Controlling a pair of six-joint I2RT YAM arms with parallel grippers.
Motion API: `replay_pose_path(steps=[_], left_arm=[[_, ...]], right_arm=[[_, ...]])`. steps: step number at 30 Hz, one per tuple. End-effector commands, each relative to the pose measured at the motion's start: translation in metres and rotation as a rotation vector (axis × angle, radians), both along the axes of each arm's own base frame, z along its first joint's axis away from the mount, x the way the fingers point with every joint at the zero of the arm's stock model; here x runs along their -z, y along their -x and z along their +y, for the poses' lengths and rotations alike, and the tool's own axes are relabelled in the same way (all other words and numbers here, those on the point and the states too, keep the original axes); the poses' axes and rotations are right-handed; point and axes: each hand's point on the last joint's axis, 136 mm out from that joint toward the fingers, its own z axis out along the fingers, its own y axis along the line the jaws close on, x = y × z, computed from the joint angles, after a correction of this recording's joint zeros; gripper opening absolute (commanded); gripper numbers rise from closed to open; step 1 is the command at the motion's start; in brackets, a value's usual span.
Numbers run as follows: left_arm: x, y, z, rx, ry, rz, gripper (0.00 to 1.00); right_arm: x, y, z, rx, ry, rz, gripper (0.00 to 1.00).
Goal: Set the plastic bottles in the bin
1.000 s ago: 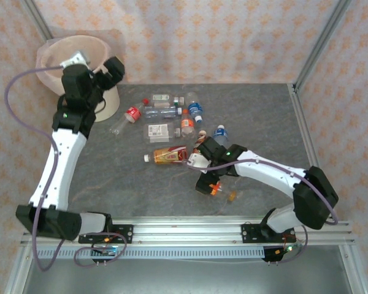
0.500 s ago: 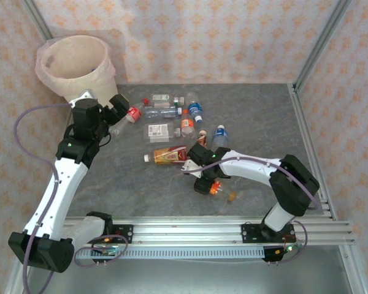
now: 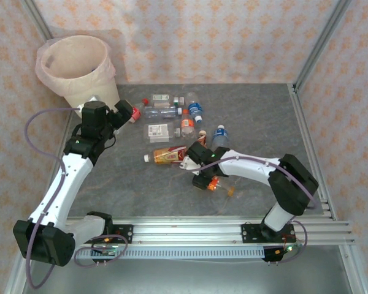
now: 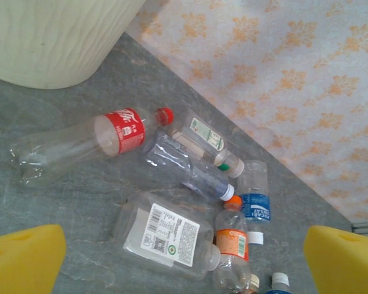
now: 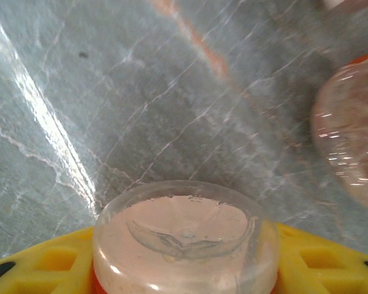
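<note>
**Bottle clearance: one pick in hand**

- Bin: far left, upright, mouth open.
- Left tool: jaws spread wide and empty, poised over the red-label bottle lying near the bin.
- Loose bottles: scattered mid-worktop.
- Right tool: clenched on the orange-capped bottle, its clear base between the yellow pads.
- Handling: squeeze gently, since thin plastic likely buckles, and lift clear before carrying left.

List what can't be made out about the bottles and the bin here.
- Bin, left wrist view: rim and inside cut off by the top edge.
- Clear bottle, right wrist view: its own base hides label and cap.
- Neighbouring bottle, same view: blurred, cut by the right edge.
- Bottle pile, top view: label text too small to read.
</note>
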Motion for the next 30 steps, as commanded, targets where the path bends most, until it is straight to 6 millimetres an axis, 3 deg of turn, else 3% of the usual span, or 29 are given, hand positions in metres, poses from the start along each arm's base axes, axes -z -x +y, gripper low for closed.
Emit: replay_pose_path(steps=[1,13,19,26,30], left_arm=[[-0.015,-0.006,-0.010,0.039,0.033,-0.068,1.00],[-0.030,-0.014,-0.040,0.199,0.080,-0.159,1.00],[-0.040,-0.012,-0.061,0.293,0.086,-0.203,1.00],[-0.062,-0.002,-0.106,0.517,0.024,-0.301,1.00],[-0.070,0.010,-0.141,0.711,-0.002,-0.348,1.00]], right_arm=[[-0.050,-0.023,0.015,0.039,-0.137,-0.173,0.38],[-0.192,-0.091,0.027,0.390,-0.709,-0.484,0.28],[-0.243,-0.122,0.024,0.582,-0.914,-0.522,0.20],[-0.303,-0.145,0.036,0.656,-1.176,-0.499,0.22],[-0.324,-0.172,0.035,0.734,-1.376,-0.350,0.21]])
